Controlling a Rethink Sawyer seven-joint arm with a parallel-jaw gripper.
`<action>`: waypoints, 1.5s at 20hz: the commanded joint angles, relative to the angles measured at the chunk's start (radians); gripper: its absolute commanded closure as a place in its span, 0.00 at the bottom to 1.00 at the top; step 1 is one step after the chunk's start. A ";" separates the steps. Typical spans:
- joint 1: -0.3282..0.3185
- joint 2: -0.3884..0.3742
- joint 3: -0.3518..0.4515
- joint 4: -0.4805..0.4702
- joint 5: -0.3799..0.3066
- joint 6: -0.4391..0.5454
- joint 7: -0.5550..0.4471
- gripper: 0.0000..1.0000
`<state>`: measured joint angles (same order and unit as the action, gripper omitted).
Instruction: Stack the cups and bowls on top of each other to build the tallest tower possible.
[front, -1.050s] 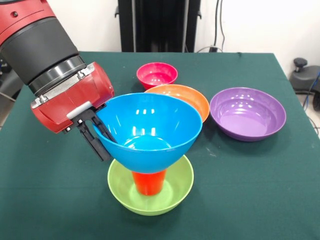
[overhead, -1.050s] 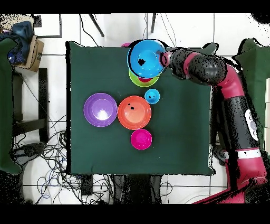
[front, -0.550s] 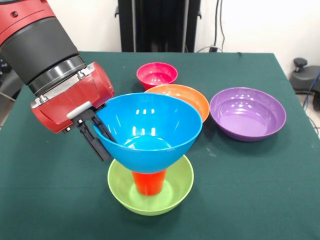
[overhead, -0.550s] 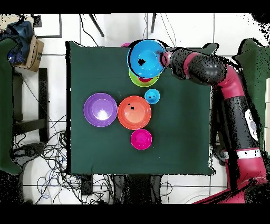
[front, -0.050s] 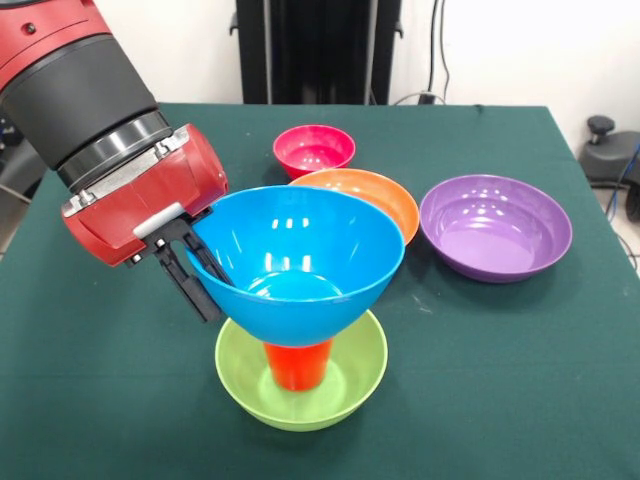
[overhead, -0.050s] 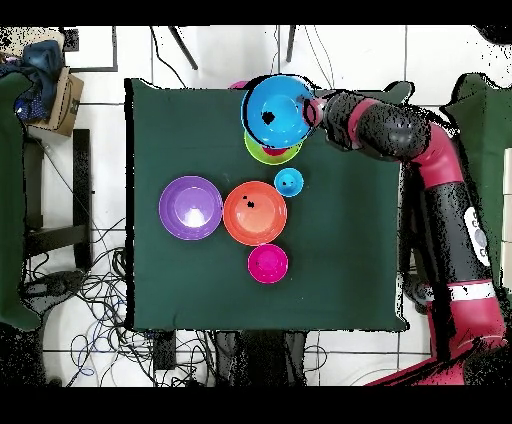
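The blue bowl (front, -0.050s: 300, 262), rim clenched at its nine o'clock by the end effector (front, -0.050s: 190, 265), is needing level centring on the red cup (front, -0.050s: 298, 364).

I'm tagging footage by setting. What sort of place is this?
Probably a robotics lab: a robot arm works at a green cloth-covered table, loose cables trail across the tiled floor, and bright plastic bowls serve as props.

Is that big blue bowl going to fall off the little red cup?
Not now: the gripper is holding it up over the cup. The blue bowl is far wider than the red cup under it, so it could tip once the gripper at its rim lets go. A wobble could also knock the cup over inside the lime green bowl. If the bowl slides off, it could hit the orange bowl close behind.
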<state>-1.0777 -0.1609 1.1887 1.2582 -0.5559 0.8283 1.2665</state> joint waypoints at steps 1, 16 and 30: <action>0.032 0.001 -0.028 0.026 -0.023 0.009 -0.258 1.00; 0.031 -0.001 -0.025 0.037 -0.022 -0.001 -0.245 1.00; 0.039 -0.002 -0.021 0.042 -0.022 -0.014 -0.229 1.00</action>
<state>-1.0777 -0.1609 1.1887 1.2608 -0.5559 0.8282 1.2665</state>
